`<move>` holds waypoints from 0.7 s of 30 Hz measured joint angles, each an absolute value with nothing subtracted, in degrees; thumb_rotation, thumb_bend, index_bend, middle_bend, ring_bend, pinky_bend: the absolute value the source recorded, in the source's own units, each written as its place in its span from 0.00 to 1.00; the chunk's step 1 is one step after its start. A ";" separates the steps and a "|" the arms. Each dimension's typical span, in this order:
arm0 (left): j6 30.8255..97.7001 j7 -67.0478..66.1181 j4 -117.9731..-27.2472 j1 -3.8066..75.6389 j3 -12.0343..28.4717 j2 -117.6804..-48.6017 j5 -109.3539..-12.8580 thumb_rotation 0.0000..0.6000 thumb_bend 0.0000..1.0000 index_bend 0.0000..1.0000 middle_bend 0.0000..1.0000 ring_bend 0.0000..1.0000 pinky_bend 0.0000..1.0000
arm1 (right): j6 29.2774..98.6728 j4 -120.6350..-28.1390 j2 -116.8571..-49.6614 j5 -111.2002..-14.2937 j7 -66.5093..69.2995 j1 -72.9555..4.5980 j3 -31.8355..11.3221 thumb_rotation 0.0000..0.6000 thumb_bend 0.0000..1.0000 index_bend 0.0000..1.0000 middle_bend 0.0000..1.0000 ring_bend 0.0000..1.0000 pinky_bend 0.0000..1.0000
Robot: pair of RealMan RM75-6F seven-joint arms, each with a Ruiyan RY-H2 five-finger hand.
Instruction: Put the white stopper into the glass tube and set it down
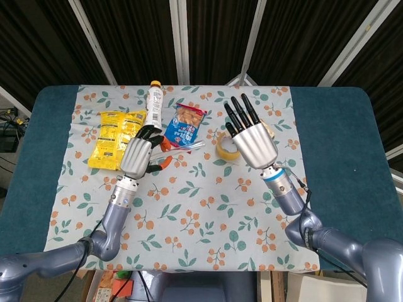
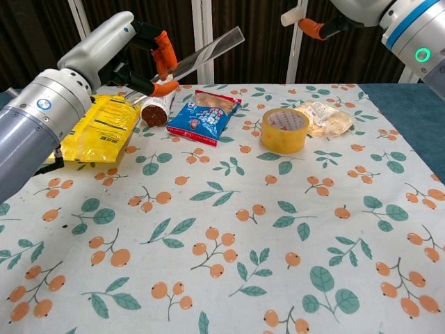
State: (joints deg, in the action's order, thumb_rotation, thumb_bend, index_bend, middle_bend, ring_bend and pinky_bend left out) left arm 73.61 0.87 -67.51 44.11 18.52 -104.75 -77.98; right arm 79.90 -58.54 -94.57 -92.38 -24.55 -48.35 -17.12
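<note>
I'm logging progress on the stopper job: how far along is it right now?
Done: the left hand holds the clear glass tube lifted off the floral tablecloth, and the right hand pinches the small white stopper. In hand: both are raised, with a clear gap between stopper and tube mouth. Left: bringing them together, seating the stopper, then setting the tube down.

No legible txt anywhere. Yellow bag (image 2: 97,129), blue snack pack (image 2: 203,117) & bottle (image 1: 154,100) all carry print, but too small/blurred to read. Tape roll (image 2: 284,129): small red markings, unreadable.
</note>
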 measured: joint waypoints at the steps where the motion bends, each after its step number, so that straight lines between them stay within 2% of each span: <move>1: 73.46 0.71 -67.62 44.11 18.50 -104.73 -77.84 1.00 0.58 0.70 0.71 0.27 0.18 | 79.92 -58.05 -94.83 -92.35 -24.52 -48.62 -17.17 1.00 0.39 0.70 0.23 0.03 0.00; 21: 74.72 -5.66 -71.27 43.72 21.08 -107.52 -72.84 1.00 0.58 0.70 0.71 0.27 0.18 | 81.53 -56.31 -95.75 -92.37 -24.34 -49.50 -16.36 1.00 0.39 0.70 0.23 0.03 0.00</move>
